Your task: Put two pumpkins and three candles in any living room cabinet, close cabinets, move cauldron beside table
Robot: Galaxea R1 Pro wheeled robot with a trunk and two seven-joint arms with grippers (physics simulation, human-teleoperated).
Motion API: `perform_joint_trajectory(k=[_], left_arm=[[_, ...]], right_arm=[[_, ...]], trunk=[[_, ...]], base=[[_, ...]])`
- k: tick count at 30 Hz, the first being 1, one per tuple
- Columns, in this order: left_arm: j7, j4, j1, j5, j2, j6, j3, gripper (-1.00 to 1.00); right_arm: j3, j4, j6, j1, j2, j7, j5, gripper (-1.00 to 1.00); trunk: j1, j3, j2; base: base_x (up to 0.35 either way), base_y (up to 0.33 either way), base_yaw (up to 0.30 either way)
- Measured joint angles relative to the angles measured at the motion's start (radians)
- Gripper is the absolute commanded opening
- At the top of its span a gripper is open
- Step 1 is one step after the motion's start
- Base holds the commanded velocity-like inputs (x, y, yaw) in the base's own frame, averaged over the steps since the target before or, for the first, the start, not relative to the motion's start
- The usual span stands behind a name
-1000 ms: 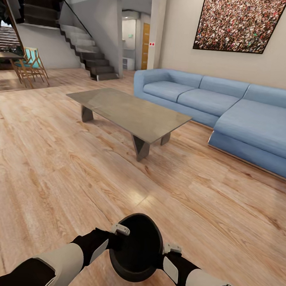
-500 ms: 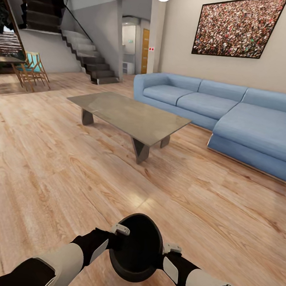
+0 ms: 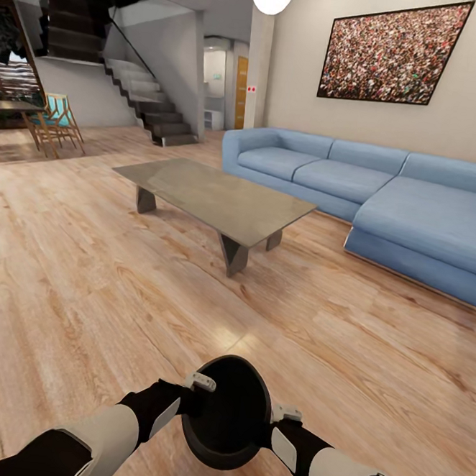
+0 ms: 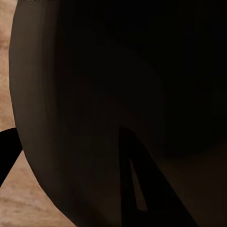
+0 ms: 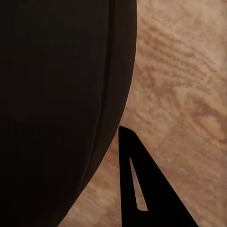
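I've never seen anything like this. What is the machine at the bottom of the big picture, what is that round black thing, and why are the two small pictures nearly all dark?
These are a simulator's renders of a wheeled robot with two arms. The big picture comes from a camera on its head, looking forward and down. The black-and-white sleeves at the bottom are its arms, ending in the left pincer and the right pincer. Between them, one on each side, sits the round glossy black cauldron, carried above the wooden floor. I cannot tell whether the pincers are clamped shut. Ahead stands the long low coffee table with a smooth grey top, beside a blue sofa. The small pictures come from cameras near each pincer: they sit so close to the cauldron that its dark wall covers most of the view.
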Motion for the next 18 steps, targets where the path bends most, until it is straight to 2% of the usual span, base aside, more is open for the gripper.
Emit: perform_joint_trajectory(k=[7,18], left_arm=[[0.0,-0.001,0.0,0.0,0.0,0.0,0.0,-1.0],[0.0,0.0,0.0,-0.001,0.0,0.0,0.0,-1.0]], right_arm=[[-0.001,0.001,-0.001,0.0,0.0,0.002,0.001,-1.0],[0.0,0.002,-0.001,0.0,0.0,0.002,0.001,-1.0]], trunk=[[0.0,0.002,0.0],[0.0,0.019,0.0]], base=[[0.0,0.0,0.0],[0.0,0.0,0.0]])
